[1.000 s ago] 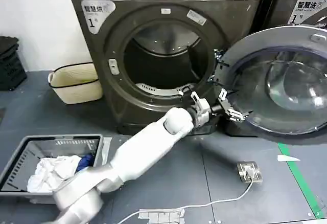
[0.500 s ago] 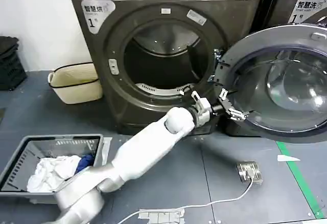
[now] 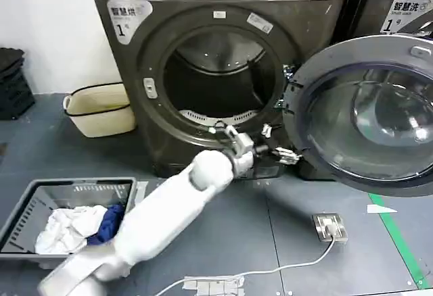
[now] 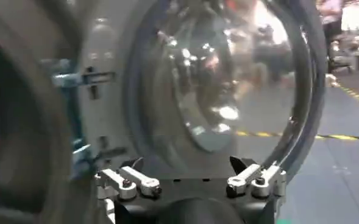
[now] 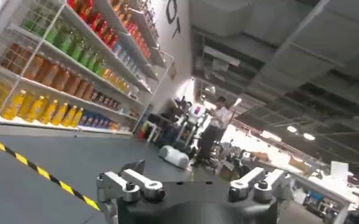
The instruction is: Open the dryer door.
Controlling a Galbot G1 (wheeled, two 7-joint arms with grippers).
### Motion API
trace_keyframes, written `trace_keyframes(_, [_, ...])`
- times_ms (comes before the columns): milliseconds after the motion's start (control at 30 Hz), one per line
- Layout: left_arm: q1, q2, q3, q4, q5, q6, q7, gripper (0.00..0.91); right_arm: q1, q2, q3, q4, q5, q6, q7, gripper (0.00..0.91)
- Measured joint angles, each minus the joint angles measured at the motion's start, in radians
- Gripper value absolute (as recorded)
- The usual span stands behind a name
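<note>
Left tool (image 3: 277,153), fingers spread and gripping nothing, hangs low in front of the dryer, between the bottom lip of the drum opening (image 3: 220,76) and the hinge edge of the dryer door (image 3: 369,113). In the head view it sits just clear of the door's grey inner rim, not touching it. The left wrist view shows the same tool (image 4: 190,182) pointed at the domed glass of the door (image 4: 222,79), both fingers wide apart with empty air between them.

The door stands swung out to the right of the machine, its inside face turned toward the robot, and the drum mouth is fully exposed. Judged from that, the opening itself looks done or nearly so, and what remains is to get the arm away cleanly.

To do that well, draw the tool straight back toward the robot and a little to the left, keeping the fingers apart so nothing catches the hinge bracket (image 3: 289,80) or the rim. Avoid any sideways brush against the door, since a nudge could swing it back toward the opening.

Right tool (image 5: 191,182) waits elsewhere, fingers apart, facing a room with shelves of bottles (image 5: 63,61).
</note>
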Motion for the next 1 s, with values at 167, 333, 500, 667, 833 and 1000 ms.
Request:
trace_keyframes(167, [0.085,0.099,-0.089,-0.141,-0.03,0.03,-0.009,0.907,0.004,0.0,-0.01,0.006,0.002,0.001,0.003,0.907])
trace_keyframes(333, [0.182,0.196,-0.191,-0.26,-0.075,0.061,-0.042,0.907,0.008,0.0,-0.022,0.011,0.006,0.005,0.005,0.907])
trace_keyframes(500, [0.316,0.3,-0.331,-0.372,-0.129,0.093,-0.09,0.907,0.012,0.0,-0.037,0.013,0.006,0.009,0.006,0.907])
trace_keyframes(667, [0.455,0.384,-0.473,-0.453,-0.199,0.155,-0.176,0.907,0.015,0.0,-0.051,0.012,0.006,0.017,0.023,0.907])
trace_keyframes(833, [0.581,0.428,-0.619,-0.493,-0.297,0.23,-0.293,0.907,0.013,0.0,-0.061,-0.002,0.009,0.024,0.026,0.907])
trace_keyframes(1000, [0.681,0.465,-0.773,-0.494,-0.465,0.339,-0.442,0.907,0.016,0.0,-0.074,-0.015,0.036,0.022,0.025,0.907])
